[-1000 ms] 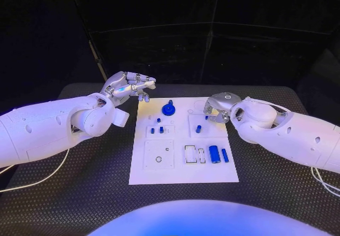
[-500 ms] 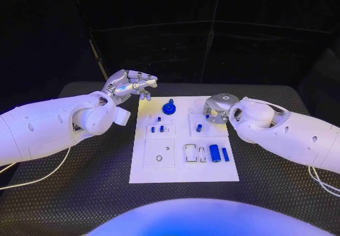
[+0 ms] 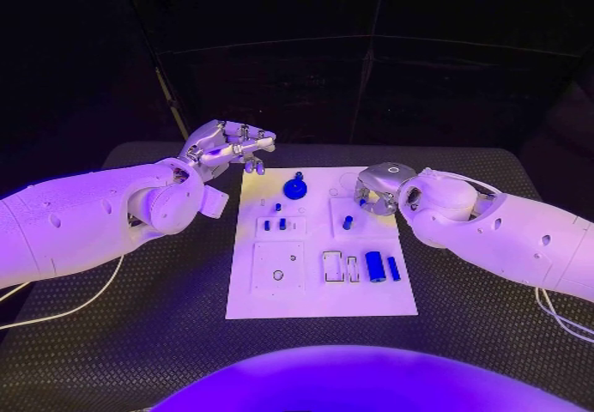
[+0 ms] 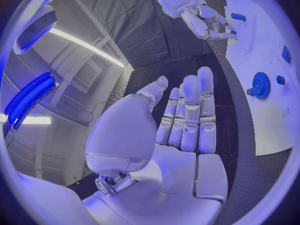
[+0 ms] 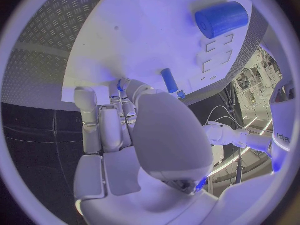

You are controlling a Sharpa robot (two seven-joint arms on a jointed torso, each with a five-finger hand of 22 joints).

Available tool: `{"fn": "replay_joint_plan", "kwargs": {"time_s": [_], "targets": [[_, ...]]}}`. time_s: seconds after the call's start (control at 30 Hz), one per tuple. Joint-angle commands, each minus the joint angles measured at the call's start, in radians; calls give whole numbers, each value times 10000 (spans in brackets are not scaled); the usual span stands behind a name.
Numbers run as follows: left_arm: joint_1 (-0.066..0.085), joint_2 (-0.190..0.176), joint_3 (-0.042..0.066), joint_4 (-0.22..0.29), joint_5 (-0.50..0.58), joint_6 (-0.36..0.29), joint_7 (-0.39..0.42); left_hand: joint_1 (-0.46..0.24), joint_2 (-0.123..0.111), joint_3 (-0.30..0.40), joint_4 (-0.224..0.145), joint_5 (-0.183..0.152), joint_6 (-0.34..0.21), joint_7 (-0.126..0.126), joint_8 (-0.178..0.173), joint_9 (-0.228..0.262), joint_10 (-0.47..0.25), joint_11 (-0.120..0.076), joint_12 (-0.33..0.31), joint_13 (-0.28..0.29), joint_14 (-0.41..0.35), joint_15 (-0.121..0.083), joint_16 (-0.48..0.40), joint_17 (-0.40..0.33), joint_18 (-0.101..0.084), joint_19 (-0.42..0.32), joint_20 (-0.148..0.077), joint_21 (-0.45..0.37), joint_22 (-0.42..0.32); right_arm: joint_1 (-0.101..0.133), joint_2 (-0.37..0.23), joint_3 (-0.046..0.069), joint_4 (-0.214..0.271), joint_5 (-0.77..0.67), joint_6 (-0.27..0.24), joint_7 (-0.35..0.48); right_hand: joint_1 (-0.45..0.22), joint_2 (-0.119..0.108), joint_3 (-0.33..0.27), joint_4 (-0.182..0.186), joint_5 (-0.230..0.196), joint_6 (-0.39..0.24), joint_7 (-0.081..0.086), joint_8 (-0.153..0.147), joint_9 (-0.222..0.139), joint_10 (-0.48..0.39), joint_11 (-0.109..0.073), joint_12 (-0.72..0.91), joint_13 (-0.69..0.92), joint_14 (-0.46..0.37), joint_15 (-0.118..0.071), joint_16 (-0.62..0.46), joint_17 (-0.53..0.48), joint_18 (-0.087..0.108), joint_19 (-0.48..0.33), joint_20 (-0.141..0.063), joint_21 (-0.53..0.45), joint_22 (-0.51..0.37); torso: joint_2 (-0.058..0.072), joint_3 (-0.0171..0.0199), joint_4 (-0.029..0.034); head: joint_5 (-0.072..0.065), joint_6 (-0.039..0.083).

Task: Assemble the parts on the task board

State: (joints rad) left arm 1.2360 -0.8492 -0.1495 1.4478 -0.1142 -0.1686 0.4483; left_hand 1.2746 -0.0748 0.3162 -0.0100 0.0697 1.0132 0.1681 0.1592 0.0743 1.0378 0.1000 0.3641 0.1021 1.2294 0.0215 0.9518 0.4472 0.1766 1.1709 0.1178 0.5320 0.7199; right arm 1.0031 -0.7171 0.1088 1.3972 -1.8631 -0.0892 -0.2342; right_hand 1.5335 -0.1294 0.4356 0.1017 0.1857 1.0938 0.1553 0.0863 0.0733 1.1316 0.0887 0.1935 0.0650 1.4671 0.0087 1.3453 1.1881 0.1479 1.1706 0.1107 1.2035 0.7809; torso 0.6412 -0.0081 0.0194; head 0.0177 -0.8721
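Right hand (image 3: 381, 190) over task board (image 3: 319, 300) far-right edge, nr small blue part (image 3: 348, 223).

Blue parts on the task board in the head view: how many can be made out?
7. A gear at the far end; one small piece behind two side by side; one near the right hand; a thick cylinder and thin rod nearest. That hand may hide more.

Two bulky, smooth white arms with rounded shells and small dark screw recesses. Left hand (image 3: 227, 148) and right hand (image 3: 378, 189): silver metal, segmented fingers (image 4: 190, 116), pale palm plates. Thin white cables trail at 8 and 4 o'clock. Right wrist bears a round silver cap.
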Motion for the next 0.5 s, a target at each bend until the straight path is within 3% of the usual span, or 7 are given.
{"fn": "replay_joint_plan", "kwargs": {"time_s": [0.03,0.5], "targets": [[13,10,8,-11,-40,160,167,36,96,-36,-24,-17,4,38,29,-7,-63,16,50,13,-65,-20,-61,-22,64,-1,44,-58,-19,-36,6,-18,-59,3,160,-45,0,150,173,-123,-61,100,14,60,0,125,-22,-59,-1,345,-75,61,35,-54,64,-49,111,79,-2,-3,-1,11,-6],[13,-8,8,-84,-40,221,132,82,142,-30,-37,-16,26,28,48,-2,-87,13,57,12,-76,-21,-82,-39,65,3,44,-90,-48,-72,-214,-15,344,-5,-670,-85,-129,174,530,-426,-58,161,28,17,-21,236,-15,-201,-3,353,-73,95,45,-70,82,-58,238,208,-11,2,-5,5,-6]]}}
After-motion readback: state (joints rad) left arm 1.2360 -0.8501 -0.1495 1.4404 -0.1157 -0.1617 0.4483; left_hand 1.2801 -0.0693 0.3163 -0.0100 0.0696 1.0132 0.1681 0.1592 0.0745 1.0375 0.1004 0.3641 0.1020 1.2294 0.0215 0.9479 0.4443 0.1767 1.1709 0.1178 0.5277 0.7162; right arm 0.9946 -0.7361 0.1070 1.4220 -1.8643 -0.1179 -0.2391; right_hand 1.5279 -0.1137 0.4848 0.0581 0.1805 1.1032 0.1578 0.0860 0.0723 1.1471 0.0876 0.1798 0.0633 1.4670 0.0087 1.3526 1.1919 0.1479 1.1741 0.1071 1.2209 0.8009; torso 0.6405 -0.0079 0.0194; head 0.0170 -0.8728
